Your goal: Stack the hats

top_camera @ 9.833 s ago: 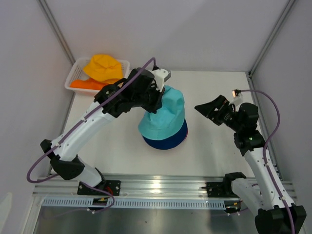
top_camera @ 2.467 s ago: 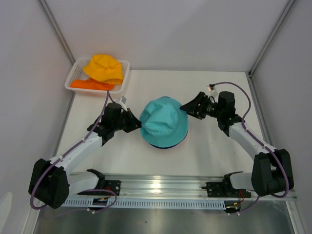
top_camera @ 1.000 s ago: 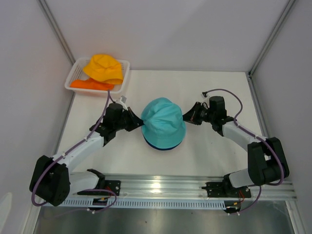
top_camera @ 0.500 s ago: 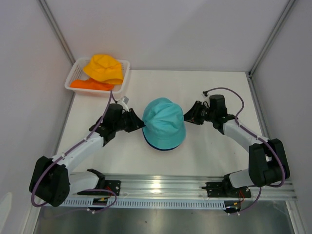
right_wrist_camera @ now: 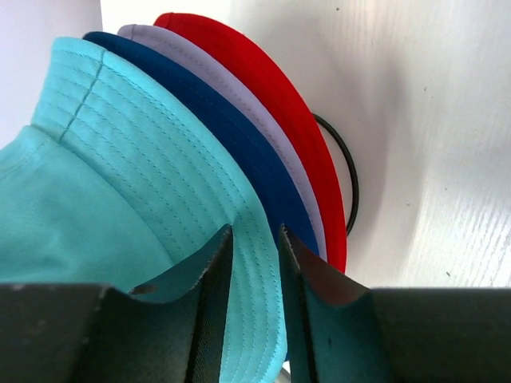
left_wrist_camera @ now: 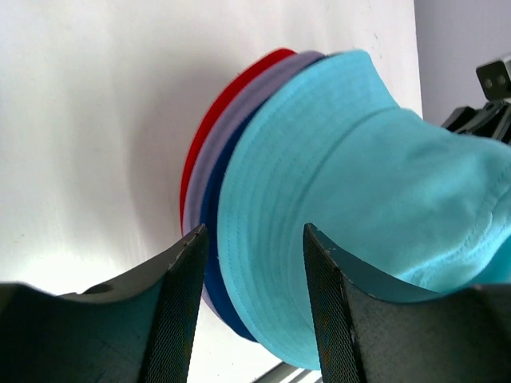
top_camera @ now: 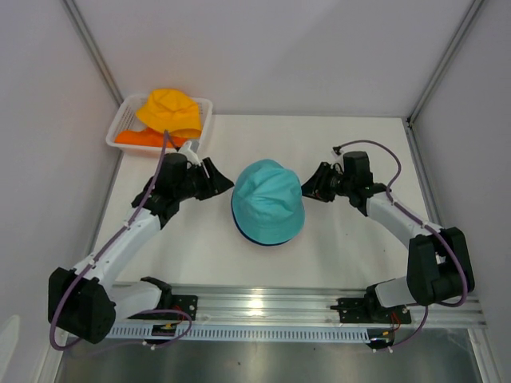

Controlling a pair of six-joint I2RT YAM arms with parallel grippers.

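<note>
A teal hat [top_camera: 269, 199] tops a stack at the table's middle. Under it the right wrist view shows the brims of a dark blue hat [right_wrist_camera: 160, 72], a lilac hat [right_wrist_camera: 148, 38] and a red hat [right_wrist_camera: 239, 56]. My left gripper [top_camera: 223, 185] is open, a short way off the teal brim's left side, with nothing between its fingers [left_wrist_camera: 180, 311]. My right gripper [top_camera: 307, 186] is partly open at the brim's right edge; the teal brim [right_wrist_camera: 120, 159] lies between its fingers. A yellow hat [top_camera: 168, 110] and an orange hat [top_camera: 142, 137] lie in the basket.
The white slatted basket [top_camera: 206, 112] stands at the back left corner, close behind my left arm. A black wire ring [right_wrist_camera: 351, 183] of the stand shows under the stack. White walls close the table in on three sides.
My left gripper has opened and let go of the teal hat's brim. My left gripper has drawn back up and to the left; the right one has barely moved.
</note>
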